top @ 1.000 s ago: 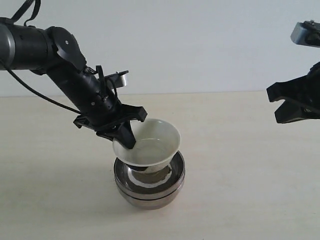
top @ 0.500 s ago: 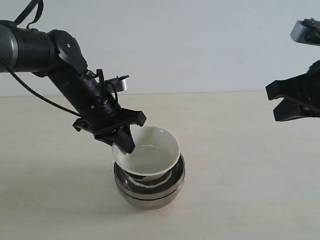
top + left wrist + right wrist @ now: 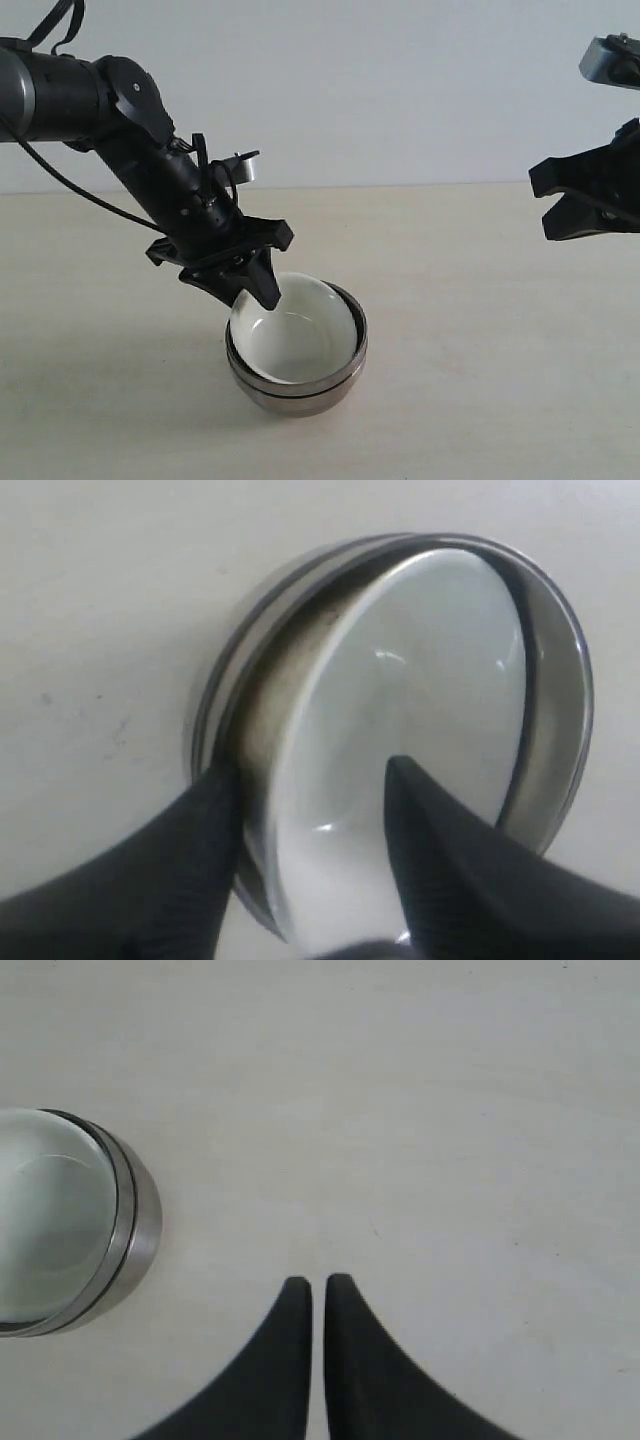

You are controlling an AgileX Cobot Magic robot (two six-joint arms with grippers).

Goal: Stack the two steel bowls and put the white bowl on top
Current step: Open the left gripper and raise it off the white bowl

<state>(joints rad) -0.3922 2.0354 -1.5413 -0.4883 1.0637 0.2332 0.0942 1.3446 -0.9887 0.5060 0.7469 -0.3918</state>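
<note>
Nearest to the camera, on the pale table [image 3: 480, 400], stand the two steel bowls [image 3: 300, 395], one nested inside the other, so that their rims show as a double ring. The white bowl [image 3: 300, 345] sits inside the upper steel bowl, and its rim is about level with the steel rims. In the left wrist view it lies a little off centre, with a wider dark gap to the steel rim on one side.

Just behind the stack is the left gripper [image 3: 252, 292]. Its arm comes down from the upper left in a steep slant, with the wrist bent toward the bowls. The jaws stand apart over the white bowl's rim. One finger [image 3: 430, 860] is inside the white bowl and the other is outside it, by the steel rims. Neither finger presses the white wall, so this gripper is open and holds nothing.

Around the stack the table is bare on all sides, with much free surface to the right and in front.

Further back on the right, the right gripper [image 3: 318, 1282] hangs high above the table, well apart from the bowls. Its two fingers are closed together with only a thin slit between them, and nothing is in them.

Farthest, the table's back edge meets a plain light wall [image 3: 400, 90].
</note>
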